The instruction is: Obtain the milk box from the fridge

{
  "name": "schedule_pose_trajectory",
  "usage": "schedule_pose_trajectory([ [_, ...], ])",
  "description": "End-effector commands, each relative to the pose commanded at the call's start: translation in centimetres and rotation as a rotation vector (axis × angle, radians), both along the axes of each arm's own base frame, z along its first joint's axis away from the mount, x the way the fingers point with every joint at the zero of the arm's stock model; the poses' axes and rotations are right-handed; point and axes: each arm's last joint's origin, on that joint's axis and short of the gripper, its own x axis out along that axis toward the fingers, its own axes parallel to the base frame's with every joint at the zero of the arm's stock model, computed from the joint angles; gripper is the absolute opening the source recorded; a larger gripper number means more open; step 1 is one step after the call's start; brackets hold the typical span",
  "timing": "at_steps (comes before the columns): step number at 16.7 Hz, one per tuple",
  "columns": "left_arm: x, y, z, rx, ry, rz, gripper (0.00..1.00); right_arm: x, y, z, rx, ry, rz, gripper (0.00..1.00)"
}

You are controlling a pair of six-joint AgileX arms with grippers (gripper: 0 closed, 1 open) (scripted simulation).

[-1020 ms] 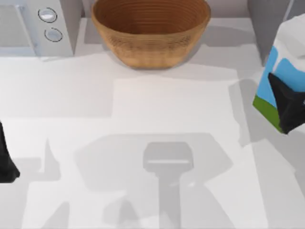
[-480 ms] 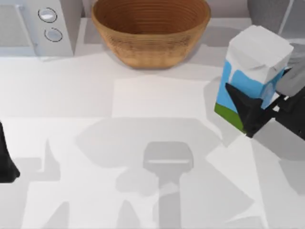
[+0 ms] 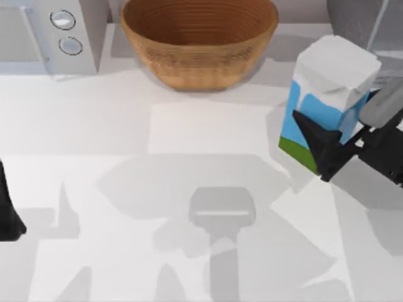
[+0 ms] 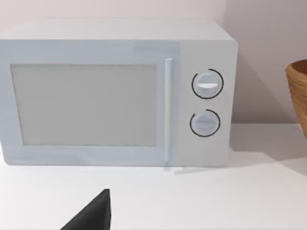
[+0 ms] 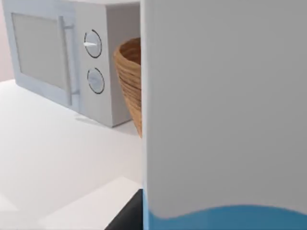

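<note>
The right end effector point(image 3: 327, 148) is pinching the milk box point(image 3: 330, 94), which hangs upright, long axis vertical, above the right side of the surface point(image 3: 208, 126), in front of the fridge point(image 3: 359, 19) and right of the basket point(image 3: 199, 38). The right arm reaches in low from the right edge; the left end effector point(image 3: 7, 211) sits parked at the left edge, and I cannot tell its state
</note>
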Motion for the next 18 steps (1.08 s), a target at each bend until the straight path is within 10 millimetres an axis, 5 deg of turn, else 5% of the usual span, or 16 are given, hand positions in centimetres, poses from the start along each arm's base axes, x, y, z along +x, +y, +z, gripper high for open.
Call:
schedule_pose_trajectory([
  [8, 0.0, 0.0, 0.0, 0.000, 0.000, 0.000, 1.00, 3.4, 3.4, -3.2, -0.001, -0.002, 0.003, 0.00],
  [13, 0.0, 0.0, 0.0, 0.000, 0.000, 0.000, 1.00, 3.7, 3.7, -3.4, 0.000, -0.006, 0.002, 0.00],
  [18, 0.0, 0.0, 0.0, 0.000, 0.000, 0.000, 1.00, 3.7, 3.7, -3.4, 0.000, -0.006, 0.002, 0.38],
])
